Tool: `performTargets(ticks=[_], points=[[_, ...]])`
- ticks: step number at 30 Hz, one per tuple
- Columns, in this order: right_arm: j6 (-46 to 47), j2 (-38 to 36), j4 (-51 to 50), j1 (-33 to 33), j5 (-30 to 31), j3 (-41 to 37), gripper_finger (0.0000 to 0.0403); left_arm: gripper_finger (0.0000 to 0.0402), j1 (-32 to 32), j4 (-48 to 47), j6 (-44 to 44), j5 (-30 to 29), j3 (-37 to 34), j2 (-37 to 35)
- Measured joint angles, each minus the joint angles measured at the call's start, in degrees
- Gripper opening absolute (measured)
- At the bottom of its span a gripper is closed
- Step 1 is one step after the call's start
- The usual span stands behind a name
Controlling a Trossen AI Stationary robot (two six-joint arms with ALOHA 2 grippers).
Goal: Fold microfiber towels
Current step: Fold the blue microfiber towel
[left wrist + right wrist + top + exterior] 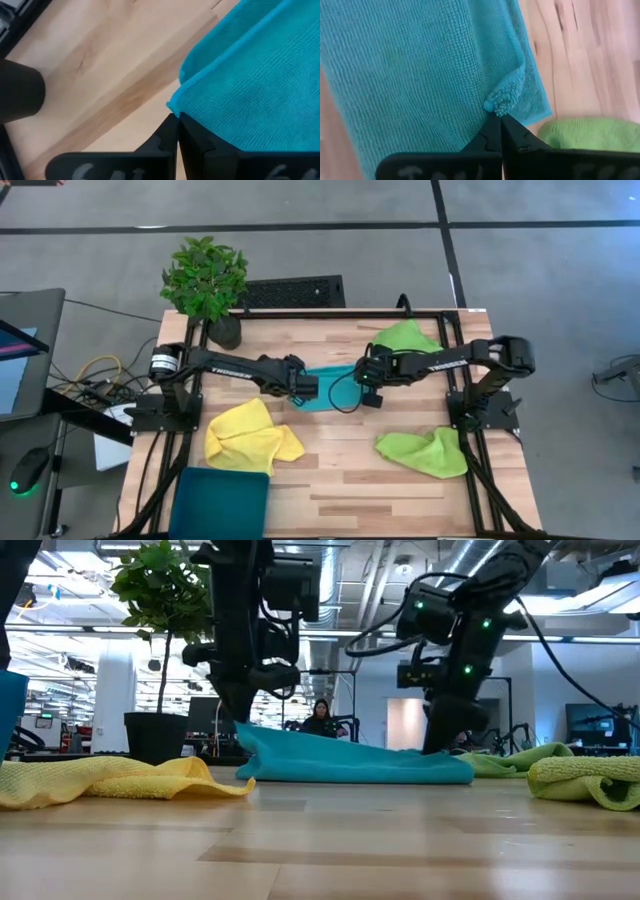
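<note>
The teal towel (330, 387) lies at the table's middle, between my two grippers; it also shows in the low view (350, 762). My left gripper (303, 390) is shut on its left corner; my right gripper (366, 385) is shut on its right corner. The yellow towel (248, 435) lies crumpled at the near left. One lime green towel (425, 452) lies at the near right, the other (405, 336) at the far right. My left gripper pinches a corner (173, 104) of the teal towel between its two fingertips, coming from above. The corner is raised a little; the rest lies on the table. My right gripper pinches a bunched corner (496, 106) of the teal towel between its fingertips, from above. That corner is folded over the layer below, which lies on the table.
A potted plant (208, 280) stands at the far left corner. A dark teal tray (222, 500) lies at the near left edge. Bare wood lies at the near middle of the table (340, 490).
</note>
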Motion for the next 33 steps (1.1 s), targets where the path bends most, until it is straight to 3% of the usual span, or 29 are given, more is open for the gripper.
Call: performTargets(ticks=[7, 14, 22, 28, 33], points=[[-2.05, 1.09, 0.34, -0.96, 0.26, 0.04, 0.0025, 0.0010, 1.08, 1.09, 3.66, -0.13, 0.00, 0.00], [-5.72, 1.09, 0.39, -0.08, 0.33, 0.00, 0.0070, 0.0051, 1.92, 3.18, 3.63, -0.07, -0.02, 0.00], [-5.76, 1.09, 0.54, -0.08, 2.14, 0.00, 0.0157, 0.0080, 3.12, 3.24, 4.96, -0.17, -0.02, 0.00], [-5.74, 1.09, 0.54, -0.09, 3.23, 0.00, 0.0226, 0.0081, 3.80, 3.31, 6.21, -0.15, -0.02, 0.00], [-5.72, 1.09, 0.54, -0.10, 3.23, 0.00, 0.0248, 0.0060, 3.83, 3.33, 6.85, -0.12, -0.02, 0.00]])
